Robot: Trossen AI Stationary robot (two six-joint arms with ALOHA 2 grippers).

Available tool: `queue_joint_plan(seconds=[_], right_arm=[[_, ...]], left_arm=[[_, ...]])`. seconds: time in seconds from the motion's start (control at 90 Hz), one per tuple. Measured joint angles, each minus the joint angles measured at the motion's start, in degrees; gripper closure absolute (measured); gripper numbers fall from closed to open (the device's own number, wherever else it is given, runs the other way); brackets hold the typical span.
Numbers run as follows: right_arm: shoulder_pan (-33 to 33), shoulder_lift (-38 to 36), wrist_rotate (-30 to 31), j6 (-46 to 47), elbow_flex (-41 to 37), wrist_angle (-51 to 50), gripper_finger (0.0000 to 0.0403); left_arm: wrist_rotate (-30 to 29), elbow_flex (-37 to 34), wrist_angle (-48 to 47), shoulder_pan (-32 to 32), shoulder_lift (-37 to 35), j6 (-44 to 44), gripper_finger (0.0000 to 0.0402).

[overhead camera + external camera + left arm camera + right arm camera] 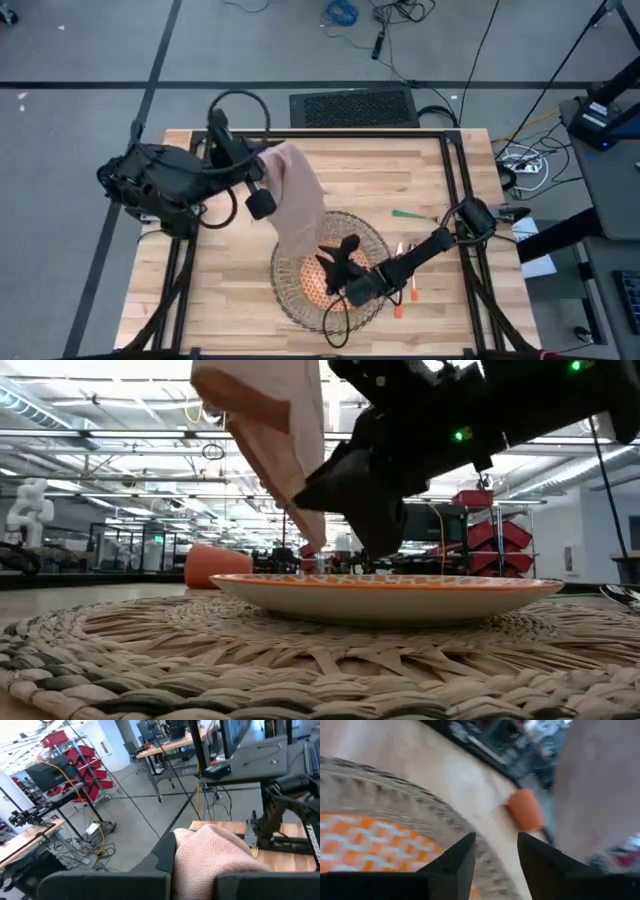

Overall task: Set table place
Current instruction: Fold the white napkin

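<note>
Mat (pixel 290 300) and plate (pixel 385 596) are lying set; left fingers (pixel 262 180) are clamping the napkin (pixel 298 205) aloft, right fingers (pixel 495 862) hovering apart over the plate; cutlery (pixel 412 214) is waiting unplaced on the desk (pixel 200 300).

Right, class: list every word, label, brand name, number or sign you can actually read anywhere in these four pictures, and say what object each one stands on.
None can be read in any view.
The plate carries only an orange pattern, no lettering.
The napkin, placemat and cup are unmarked.
The arms show green indicator lights in the low view, no legible text.
Any labels on the red bins and desks in the room behind are too small to read.
</note>
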Motion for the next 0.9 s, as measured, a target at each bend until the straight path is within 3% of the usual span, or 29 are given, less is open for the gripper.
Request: queue_joint_plan(seconds=[0.078,0.311,0.6,0.9], right_arm=[[0.64,1.26,6.69,-6.03,1.15,1.57,0.0269],[0.63,5.12,10.12,-18.22,6.24,11.54,0.0269],[0.37,5.91,10.41,-30.41,10.5,18.18,0.0275],[1.01,5.89,5.41,-44.86,10.8,28.89,0.03]], left_arm=[[-0.05,0.01,1.04,0.06,0.01,0.31,0.0401],[-0.11,0.01,0.98,1.63,0.34,0.37,0.0401],[-2.71,-0.08,-0.79,2.48,0.5,1.33,0.0401],[-4.37,-0.08,-2.83,3.61,0.52,0.87,0.0401]])
